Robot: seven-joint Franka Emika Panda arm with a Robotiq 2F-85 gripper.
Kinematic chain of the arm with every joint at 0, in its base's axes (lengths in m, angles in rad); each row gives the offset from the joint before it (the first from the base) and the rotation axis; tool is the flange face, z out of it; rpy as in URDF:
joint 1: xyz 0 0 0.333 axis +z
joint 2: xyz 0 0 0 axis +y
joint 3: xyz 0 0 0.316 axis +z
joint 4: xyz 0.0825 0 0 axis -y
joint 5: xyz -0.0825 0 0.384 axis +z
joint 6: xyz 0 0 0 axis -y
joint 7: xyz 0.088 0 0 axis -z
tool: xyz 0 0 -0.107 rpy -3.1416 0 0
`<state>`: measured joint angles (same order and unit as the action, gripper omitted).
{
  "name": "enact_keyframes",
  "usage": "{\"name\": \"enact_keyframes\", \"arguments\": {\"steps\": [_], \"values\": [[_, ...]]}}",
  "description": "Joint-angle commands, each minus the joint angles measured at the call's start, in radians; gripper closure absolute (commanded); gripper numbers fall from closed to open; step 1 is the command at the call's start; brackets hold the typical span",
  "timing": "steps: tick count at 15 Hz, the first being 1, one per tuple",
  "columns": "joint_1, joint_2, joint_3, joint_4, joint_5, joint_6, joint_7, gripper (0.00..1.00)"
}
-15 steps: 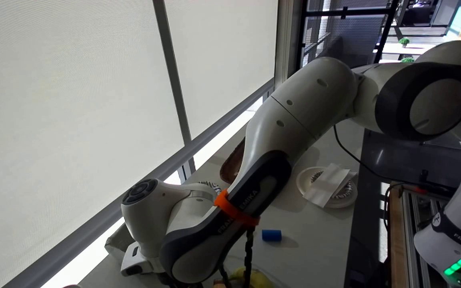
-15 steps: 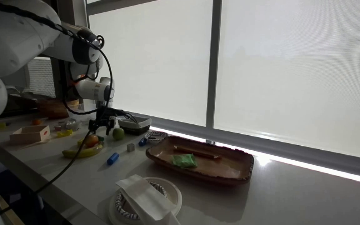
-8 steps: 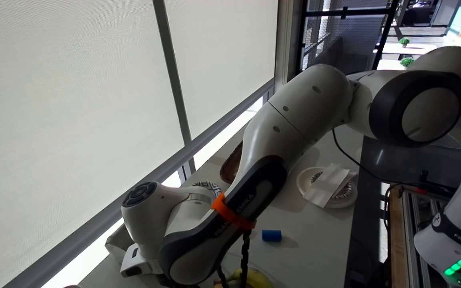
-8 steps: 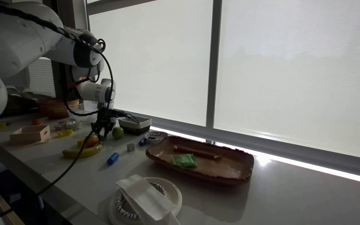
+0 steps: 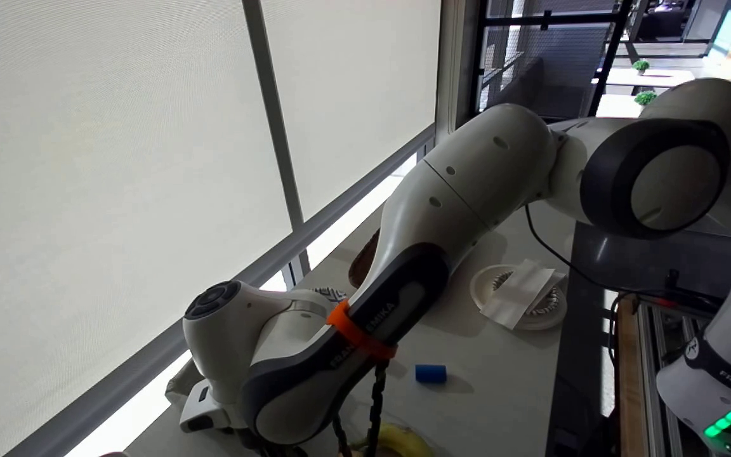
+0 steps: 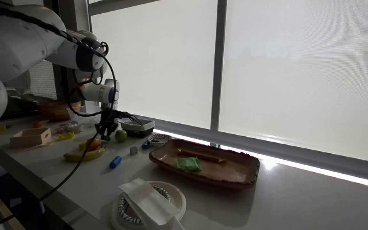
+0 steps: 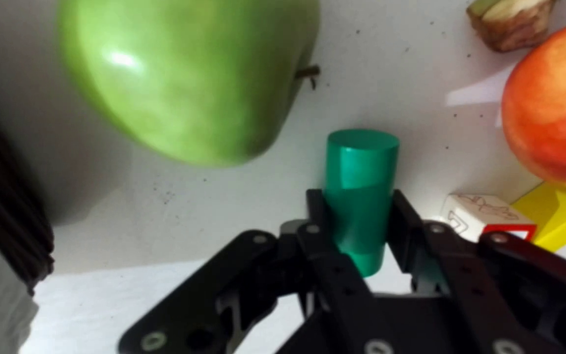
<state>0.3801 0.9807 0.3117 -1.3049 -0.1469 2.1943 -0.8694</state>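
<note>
In the wrist view a smooth green cylinder (image 7: 361,167) stands between the black fingers of my gripper (image 7: 356,209), which is shut on it with one pad on each side. An exterior view shows the gripper (image 6: 106,131) low over the table with the green cylinder (image 6: 106,138) at its tips, seemingly just off the surface. Nearest to it is a green apple (image 7: 189,73), up and to the left in the wrist view and not touching. A red-orange fruit (image 7: 553,108) lies to the right, beside a small white printed block (image 7: 484,216) and a yellow piece (image 7: 565,211).
A banana (image 6: 85,155), blue cylinders (image 6: 115,162), a grey cube (image 6: 134,150) and a patterned bowl (image 6: 159,139) are nearby. A lined basket (image 6: 138,127) sits behind the apple. Further off are a large brown tray (image 6: 235,166), a paper-covered plate (image 6: 180,204) and a wooden box (image 6: 30,137).
The gripper came down over the green cylinder, went from open to shut on it, then rose slightly with it. The arm shifted a little toward the window side.
</note>
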Motion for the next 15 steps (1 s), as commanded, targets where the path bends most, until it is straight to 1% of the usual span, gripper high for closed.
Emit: {"name": "enact_keyframes", "arguments": {"steps": [1, 4, 5, 8, 13, 15], "values": [[-0.002, -0.037, 0.017, 0.011, 0.010, -0.076, 0.006, 0.92], [-0.009, -0.074, 0.031, 0.010, 0.027, -0.127, 0.010, 0.92], [-0.010, -0.092, 0.029, 0.004, 0.036, -0.139, 0.040, 0.92], [-0.030, -0.136, 0.014, -0.036, 0.070, -0.089, 0.165, 0.92], [-0.080, -0.184, -0.004, -0.093, 0.129, -0.026, 0.349, 0.92], [-0.091, -0.156, -0.009, -0.063, 0.156, -0.016, 0.409, 0.92]]}}
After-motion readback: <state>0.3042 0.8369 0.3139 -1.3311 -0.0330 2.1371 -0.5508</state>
